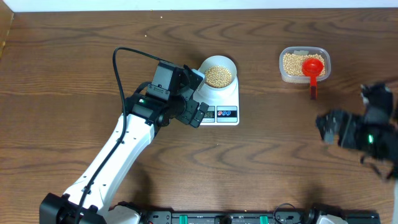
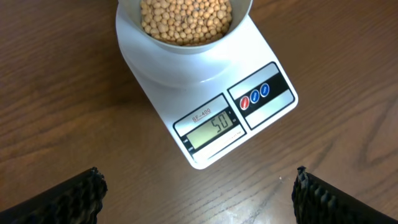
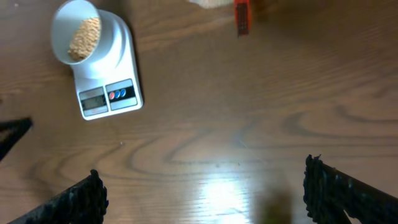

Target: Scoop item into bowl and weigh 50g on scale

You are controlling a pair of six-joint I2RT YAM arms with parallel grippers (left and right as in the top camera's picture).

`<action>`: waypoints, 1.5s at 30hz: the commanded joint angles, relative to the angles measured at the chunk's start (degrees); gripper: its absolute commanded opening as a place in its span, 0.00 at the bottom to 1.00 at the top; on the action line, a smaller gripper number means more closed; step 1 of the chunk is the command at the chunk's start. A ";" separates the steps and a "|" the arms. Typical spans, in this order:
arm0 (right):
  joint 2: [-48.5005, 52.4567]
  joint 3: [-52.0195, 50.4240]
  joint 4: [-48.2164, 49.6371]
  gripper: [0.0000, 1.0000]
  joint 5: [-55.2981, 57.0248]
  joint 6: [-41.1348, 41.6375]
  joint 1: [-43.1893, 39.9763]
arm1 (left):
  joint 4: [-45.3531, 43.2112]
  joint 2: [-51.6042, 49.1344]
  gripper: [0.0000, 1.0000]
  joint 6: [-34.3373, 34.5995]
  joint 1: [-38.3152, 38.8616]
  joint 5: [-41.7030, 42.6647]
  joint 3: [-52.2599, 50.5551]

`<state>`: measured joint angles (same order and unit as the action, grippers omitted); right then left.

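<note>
While the left claw (image 2: 199, 177) hangs just off the front corner of the scale (image 2: 155, 99), have a look at that display (image 2: 214, 129): it reads 50, dark digits on a grey-green window. Above it sits a tiny printed line that looks like "SF-400", though the first letter is too small for me to swear to. Right beside the display is a black panel with three round buttons (image 2: 255, 96), one red, two blue, each with a white mark I can't read.

Now the claw itself. Its two black fingers stand wide apart at the bottom corners of the left wrist view, and there's nothing between them but bare tabletop (image 1: 280, 155). It has hold of nothing. The scale's display corner points straight into that gap from just ahead, close but not touching either finger.

On the back half of the scale sits the bowl (image 2: 180, 55), pale and round, partly filled with tan-yellow beans (image 2: 186, 18). From overhead the left claw is just beside the scale's front left side.

Over on the other side, the right claw (image 3: 202, 171) is spread wide too, with only wood grain between its fingers. It grips nothing. It sits at the right edge of the tabletop, well apart from scale and bowl. Between the two, toward the back, stands a clear plastic tub (image 1: 281, 65) holding more beans, with a red scoop (image 1: 313, 67) lying in it and its handle poking over the front rim.
</note>
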<state>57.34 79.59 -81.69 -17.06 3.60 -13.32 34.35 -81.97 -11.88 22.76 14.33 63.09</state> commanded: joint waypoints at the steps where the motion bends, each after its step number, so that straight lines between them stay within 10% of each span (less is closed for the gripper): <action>1: -6.03 0.39 -0.59 0.99 0.87 -1.53 0.28 | 0.15 0.00 0.98 -0.52 -0.13 0.46 0.00; 21: -20.79 -4.04 10.21 0.99 8.98 -3.30 0.24 | 0.13 0.00 0.98 -0.52 -0.13 0.46 0.00; 34: -39.34 -53.77 67.69 0.99 11.50 -3.28 8.70 | 0.15 0.00 0.98 -0.52 -0.13 0.46 0.00; 45: -50.80 -76.26 84.06 0.99 16.02 -3.28 13.92 | 0.13 0.00 0.98 -0.52 -0.13 0.46 0.00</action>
<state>8.99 5.82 1.54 -3.31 0.62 -0.58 34.46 -81.97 -11.90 22.76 14.72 63.07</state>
